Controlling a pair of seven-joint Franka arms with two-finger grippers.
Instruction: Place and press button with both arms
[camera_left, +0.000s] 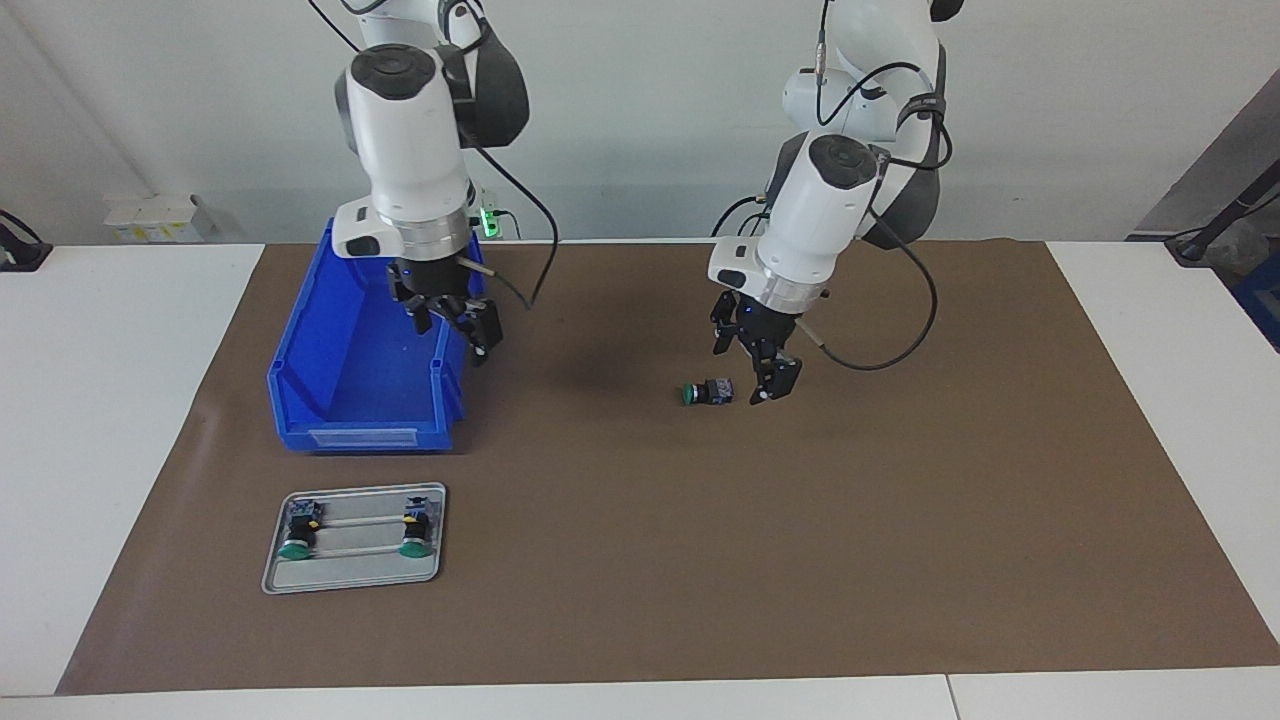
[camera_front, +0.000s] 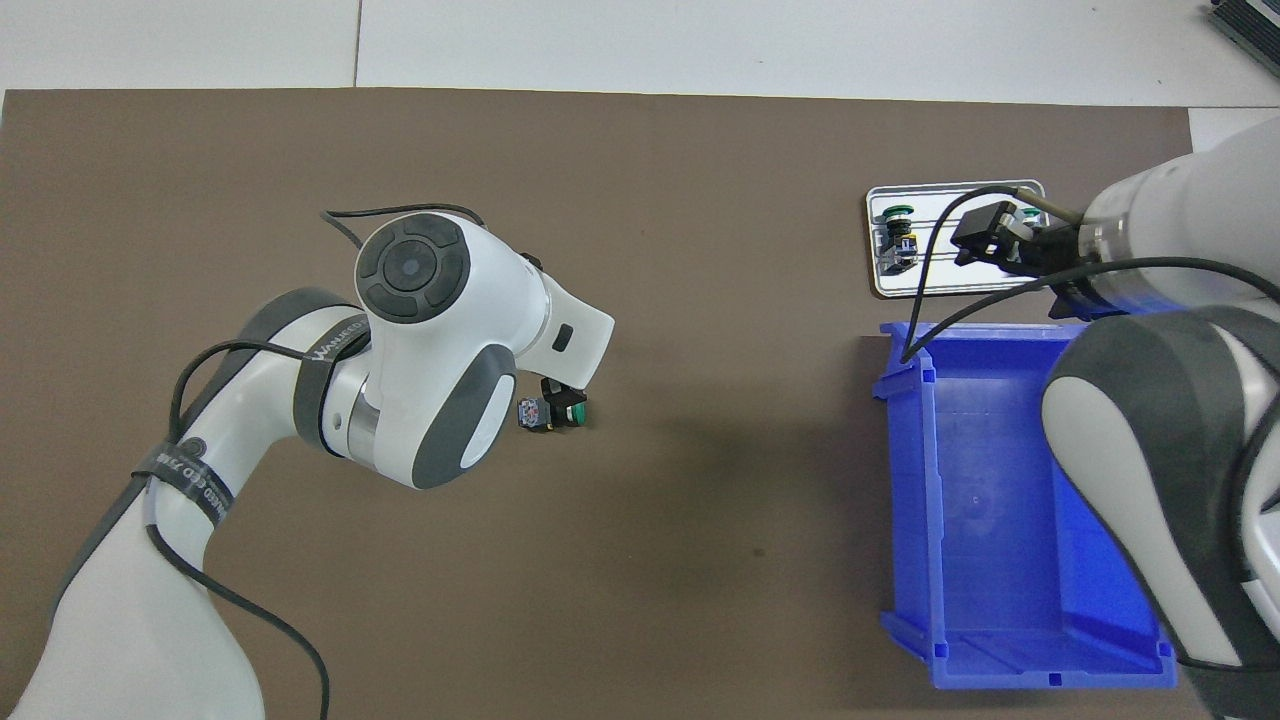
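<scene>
Facing view: the loose button (camera_left: 707, 392) lies on its side on the worktop's brown mat (camera_left: 900, 520), green cap toward the right arm's end, long axis along the table. The left tool (camera_left: 752, 370) hovers open just beside it; pickup seems in hand, needing descent and closing. The right tool (camera_left: 455, 325) is moving, open, high up near the blue bin (camera_left: 340, 400).

Overhead view: the button (camera_front: 552, 411) peeks out beside the left arm's wrist, and two more sit on the grey tray (camera_front: 950, 285).

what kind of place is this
Probably a robotics lab bench: two arms at a white table with a brown mat, a blue bin, and a metal tray holding push buttons; one button lies loose.
</scene>
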